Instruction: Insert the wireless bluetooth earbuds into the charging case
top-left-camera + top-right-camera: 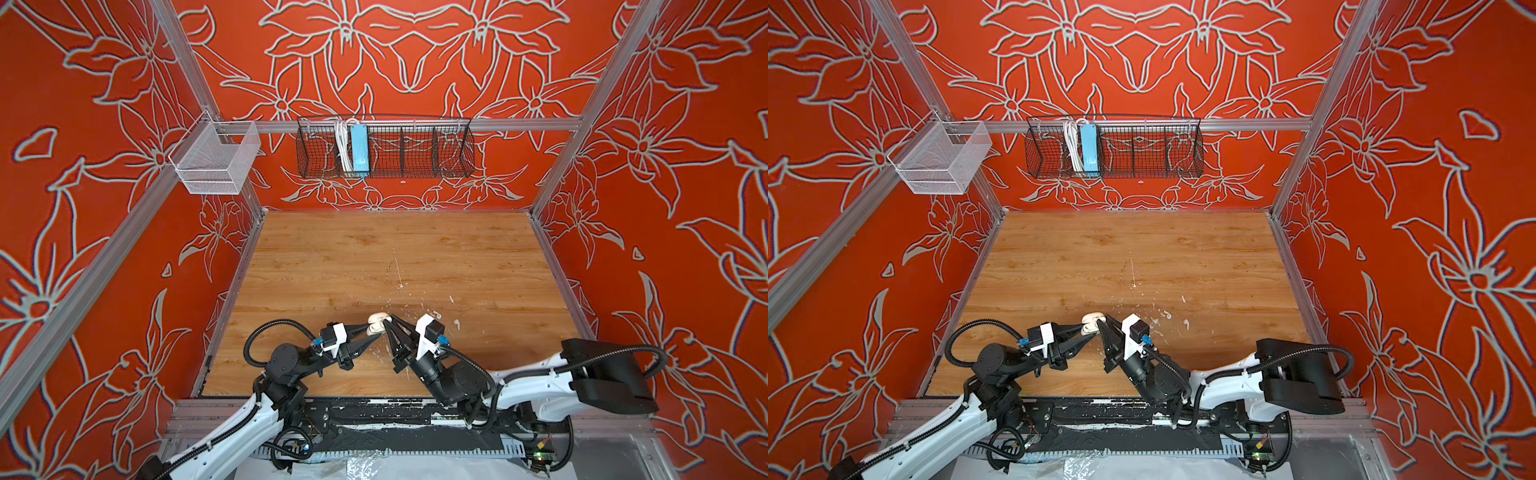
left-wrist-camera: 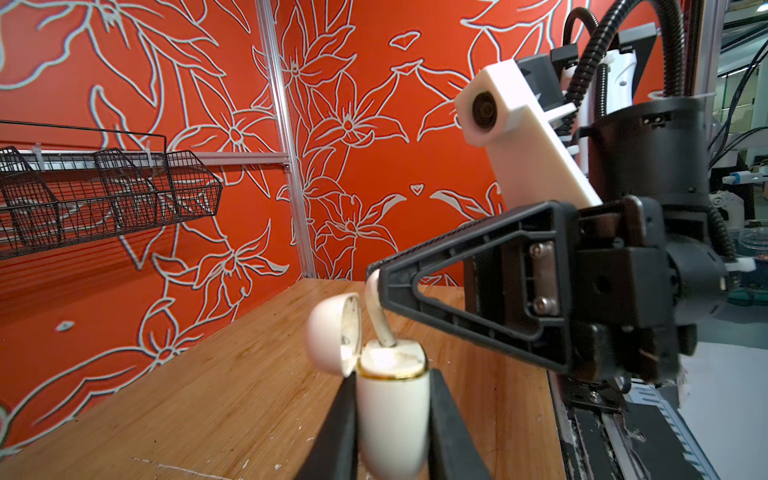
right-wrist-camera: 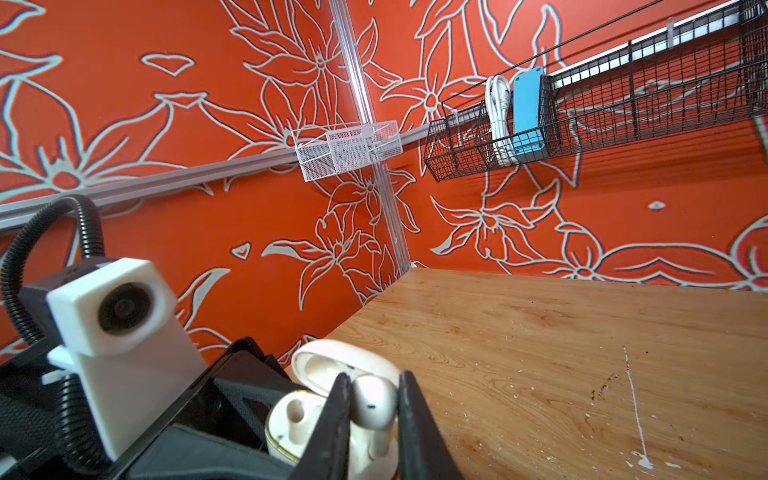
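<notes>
My left hand (image 2: 392,374) is clamped narrow on the body of the charging case (image 2: 392,419). It holds the case upright toward the near edge of the tabletop (image 2: 232,399), about midway between the side edges, with the lid (image 2: 332,332) swung open toward the far edge. My right hand (image 3: 374,376) pinches one earbud (image 3: 374,403) by its head, jaws close together, right over the case's mouth. What the coming move turns on is the stem. Its long axis runs nearly straight down, and its tip meets the case's top face at one socket, but the head leans a little toward the lid, so I judge it not yet seated. I would square the stem to the socket and press straight down while my left hand steadies the case. The other socket (image 3: 297,409) shows empty. A small white piece that looks like the second earbud (image 1: 456,323) lies on the tabletop beyond my right wrist, nearer my right hand than my left.
</notes>
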